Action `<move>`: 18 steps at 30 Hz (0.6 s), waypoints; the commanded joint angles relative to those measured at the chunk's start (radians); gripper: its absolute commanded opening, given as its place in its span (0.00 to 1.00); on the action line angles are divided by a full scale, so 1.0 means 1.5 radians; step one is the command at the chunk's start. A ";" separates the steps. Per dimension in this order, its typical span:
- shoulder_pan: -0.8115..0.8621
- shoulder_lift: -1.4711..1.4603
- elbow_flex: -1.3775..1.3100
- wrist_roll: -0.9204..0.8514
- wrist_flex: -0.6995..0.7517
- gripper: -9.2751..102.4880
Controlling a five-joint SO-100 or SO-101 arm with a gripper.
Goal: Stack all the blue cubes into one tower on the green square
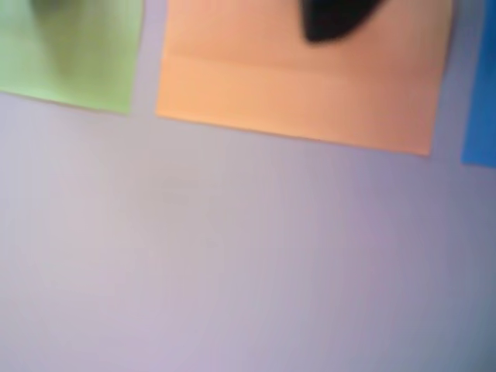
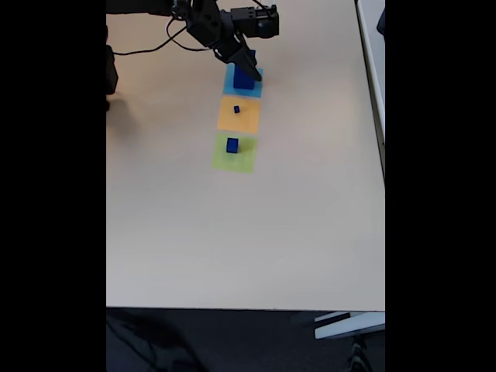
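in the fixed view, blue cubes sit apart: one [image 2: 232, 145] on the green square [image 2: 235, 159], a tiny one [image 2: 237, 109] on the orange square [image 2: 239, 116], the largest [image 2: 244, 78] on the light-blue square [image 2: 231, 81]. the gripper [image 2: 249, 66] hangs at that largest cube; whether its jaws are parted i cannot tell.

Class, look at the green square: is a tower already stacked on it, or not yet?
Not yet. In the fixed view the flat pale green square carries one dark blue cube; another sits on the orange square.
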 commanded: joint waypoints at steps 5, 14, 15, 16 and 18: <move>-0.006 0.022 0.087 -0.011 -0.110 0.27; -0.020 0.020 0.237 0.006 -0.275 0.27; -0.022 0.020 0.250 0.010 -0.288 0.27; -0.025 0.020 0.264 0.010 -0.305 0.27; -0.028 0.020 0.289 0.014 -0.333 0.27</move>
